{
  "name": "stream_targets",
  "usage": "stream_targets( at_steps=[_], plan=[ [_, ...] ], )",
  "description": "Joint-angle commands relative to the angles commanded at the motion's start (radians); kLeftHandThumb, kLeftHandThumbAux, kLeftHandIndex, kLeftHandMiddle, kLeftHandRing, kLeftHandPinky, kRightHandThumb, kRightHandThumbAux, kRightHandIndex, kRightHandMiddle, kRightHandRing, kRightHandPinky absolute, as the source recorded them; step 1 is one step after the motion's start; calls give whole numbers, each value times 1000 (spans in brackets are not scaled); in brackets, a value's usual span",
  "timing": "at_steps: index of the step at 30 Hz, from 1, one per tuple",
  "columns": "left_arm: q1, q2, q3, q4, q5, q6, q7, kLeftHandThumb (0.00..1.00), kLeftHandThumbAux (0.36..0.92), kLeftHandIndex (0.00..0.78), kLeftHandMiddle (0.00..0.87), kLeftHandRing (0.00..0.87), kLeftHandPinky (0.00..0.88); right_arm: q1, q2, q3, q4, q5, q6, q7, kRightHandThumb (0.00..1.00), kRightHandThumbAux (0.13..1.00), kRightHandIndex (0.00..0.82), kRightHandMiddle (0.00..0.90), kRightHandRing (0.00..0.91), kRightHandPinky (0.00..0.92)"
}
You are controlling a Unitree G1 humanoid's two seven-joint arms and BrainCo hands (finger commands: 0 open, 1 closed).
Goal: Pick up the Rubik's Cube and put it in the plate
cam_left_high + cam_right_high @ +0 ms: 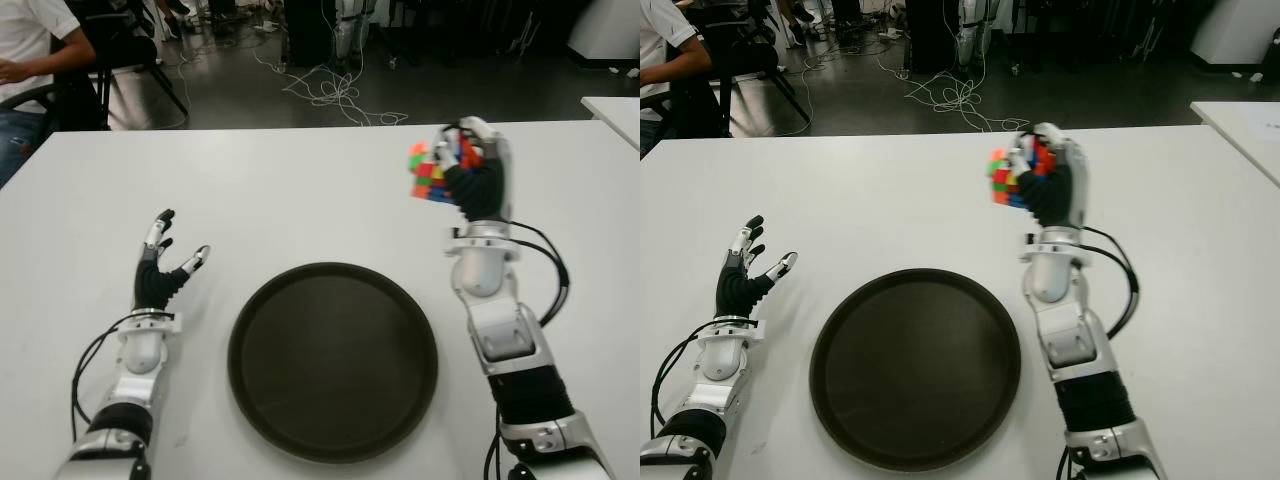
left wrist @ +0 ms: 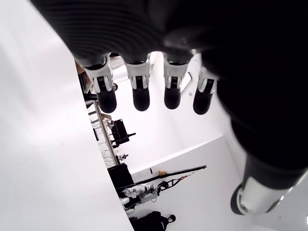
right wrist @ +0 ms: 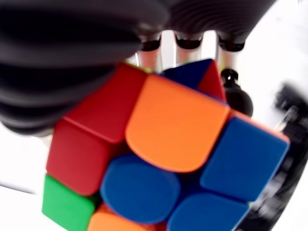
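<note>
My right hand is raised above the white table, right of and beyond the plate, with its fingers curled around the Rubik's Cube. The right wrist view shows the cube close up, its red, orange, blue and green tiles pressed against the palm, with fingers wrapped over its far side. The round dark plate lies flat at the near middle of the table with nothing in it. My left hand shows left of the plate, fingers spread and holding nothing.
A person sits on a chair at the far left, beyond the table's back edge. Loose cables lie on the dark floor behind the table. Another white table's corner shows at the far right.
</note>
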Motion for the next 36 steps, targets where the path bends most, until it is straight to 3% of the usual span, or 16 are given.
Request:
stream_targets(
  at_steps=[6, 11, 24, 30, 36],
  plan=[
    [1, -6, 0, -3, -3, 5, 0, 434, 689, 32, 66, 35, 4, 3, 9, 33, 4, 21, -48, 61, 716, 713, 442, 830, 829, 815],
    [1, -10, 5, 3, -15, 8, -14, 445, 696, 26, 59, 30, 2, 39, 40, 100, 23, 22, -100, 97, 715, 712, 442, 822, 822, 810],
    [3, -4, -1, 5, 8, 2, 21, 382, 691, 28, 70, 40, 4, 61, 51, 137, 45, 38, -153, 186, 710, 713, 441, 834, 834, 822],
    [6, -4, -3, 2, 7, -4, 21, 408, 692, 37, 74, 40, 4, 64, 22, 174, 53, -36, -169, 200, 706, 716, 440, 854, 851, 838],
    [8, -5, -5, -3, 8, -11, 21, 432, 695, 40, 72, 38, 4, 73, -2, 193, 21, -66, -116, 271, 705, 717, 439, 857, 851, 829]
  ],
)
